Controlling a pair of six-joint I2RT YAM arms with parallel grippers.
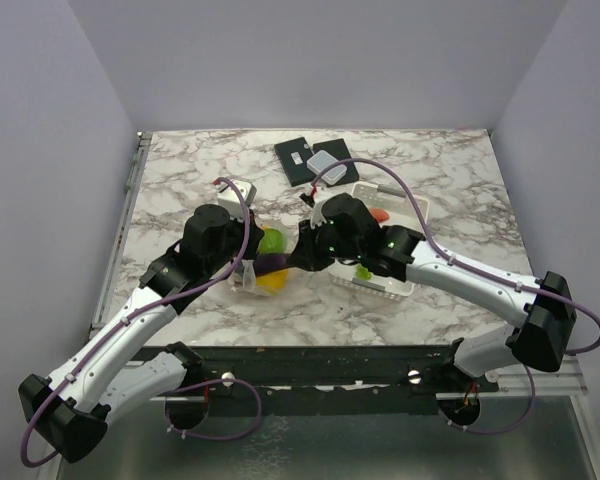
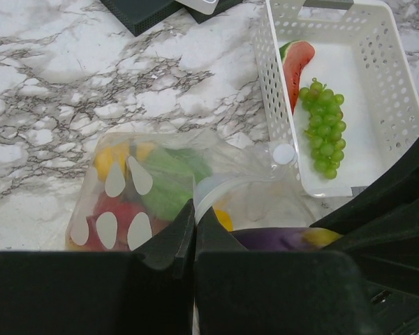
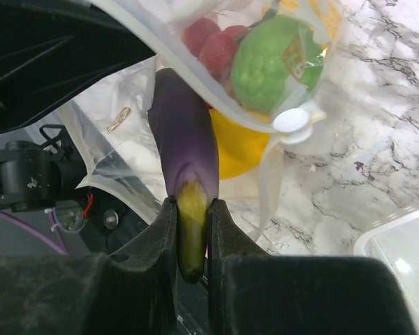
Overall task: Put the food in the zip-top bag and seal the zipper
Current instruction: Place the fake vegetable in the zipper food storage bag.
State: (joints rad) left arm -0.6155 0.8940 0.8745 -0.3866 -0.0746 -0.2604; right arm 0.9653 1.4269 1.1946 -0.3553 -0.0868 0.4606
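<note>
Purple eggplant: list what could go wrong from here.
1. The right end effector pinches the purple toy eggplant only by its yellowish tip, so it may slip or swing.
2. The floppy clear dotted plastic bag, pinched by the left end effector, may fold, and the eggplant could miss its mouth.

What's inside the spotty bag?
Red strawberries, a green fruit and something yellow show through the bag. The eggplant's far end lies under its plastic. Anything beneath them is covered.

We take this for a robotics lab cell — plain lilac panels [image 1: 60, 100] box in a marble-print table [image 1: 200, 160], and white robot arms [image 1: 130, 330] trailing purple cables [image 1: 362, 161] are bolted to a black rail [image 1: 330, 362] at its near edge.
</note>
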